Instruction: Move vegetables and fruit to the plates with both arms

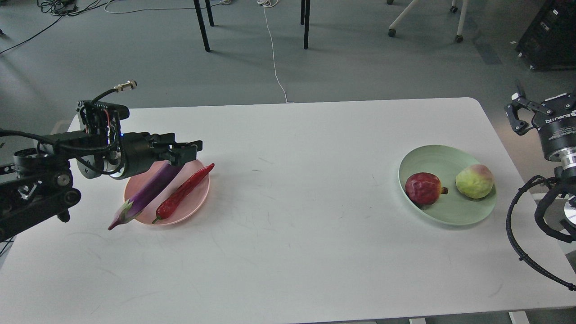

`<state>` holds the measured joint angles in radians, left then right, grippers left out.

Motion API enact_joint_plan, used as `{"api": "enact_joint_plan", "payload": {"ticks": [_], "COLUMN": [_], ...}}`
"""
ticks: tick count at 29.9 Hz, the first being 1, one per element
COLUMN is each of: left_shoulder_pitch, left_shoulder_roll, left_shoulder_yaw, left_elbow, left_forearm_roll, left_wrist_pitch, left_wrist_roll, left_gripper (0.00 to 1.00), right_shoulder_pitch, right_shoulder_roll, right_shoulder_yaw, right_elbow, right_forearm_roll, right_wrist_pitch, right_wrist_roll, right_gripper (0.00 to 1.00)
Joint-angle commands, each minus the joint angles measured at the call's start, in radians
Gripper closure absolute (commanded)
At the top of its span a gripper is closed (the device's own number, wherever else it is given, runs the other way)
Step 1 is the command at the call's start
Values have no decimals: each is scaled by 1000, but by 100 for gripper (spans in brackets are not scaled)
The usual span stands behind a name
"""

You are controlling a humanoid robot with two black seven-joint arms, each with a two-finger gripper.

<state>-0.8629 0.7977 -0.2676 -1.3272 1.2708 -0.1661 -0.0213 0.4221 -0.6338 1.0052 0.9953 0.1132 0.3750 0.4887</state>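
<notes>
The eggplant (pixel 146 194) and the chili (pixel 183 193) lie on the pink plate (pixel 195 204); the pomegranate (pixel 423 188) and the bumpy fruit (pixel 474 181) lie on the green plate (pixel 450 215). The left gripper (pixel 191 150) hovers over the eggplant's far end, and whether its fingers are apart I cannot tell; the right gripper (pixel 517 114) is spread and holds nothing. It seems best to lift the left arm straight up, so the eggplant does not roll.

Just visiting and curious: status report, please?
Left tool over pink plate, right tool open, empty. Eggplant, chili on pink; both fruits on green plate. Nothing in the way.

Black jointed arms (pixel 40 180), looping cables, silver wrist rings
</notes>
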Motion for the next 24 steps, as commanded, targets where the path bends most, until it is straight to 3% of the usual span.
{"api": "enact_joint_plan", "payload": {"ticks": [1,6,13,17,24], "left_shoulder_pitch": [-2,1,-4,-1,19], "left_shoulder_roll": [-60,-164,-305,-365,-423], "left_shoulder_yaw": [-37,-211,-462,-570,-593], "left_elbow": [81,183,420,482,559], "left_forearm_roll": [-275,-597,-866,-1042,-1375], "left_wrist_pitch": [8,11,-52,-90,-133], "left_wrist_roll": [-5,-46,-52,-66,-74], "left_gripper": [2,2,2,2,2], "right_shoulder_pitch": [21,63,184,184,159], "right_shoulder_roll": [13,22,65,89,217], "right_shoulder_yaw": [12,10,-5,-14,-17], "right_elbow": [-14,-15,-92,-78,-101], "right_forearm_roll": [-1,-1,-1,-4,-1], "right_wrist_pitch": [-4,-30,-136,-117,-28], "right_wrist_roll": [0,0,0,0,0], "right_gripper": [2,2,1,1,1]}}
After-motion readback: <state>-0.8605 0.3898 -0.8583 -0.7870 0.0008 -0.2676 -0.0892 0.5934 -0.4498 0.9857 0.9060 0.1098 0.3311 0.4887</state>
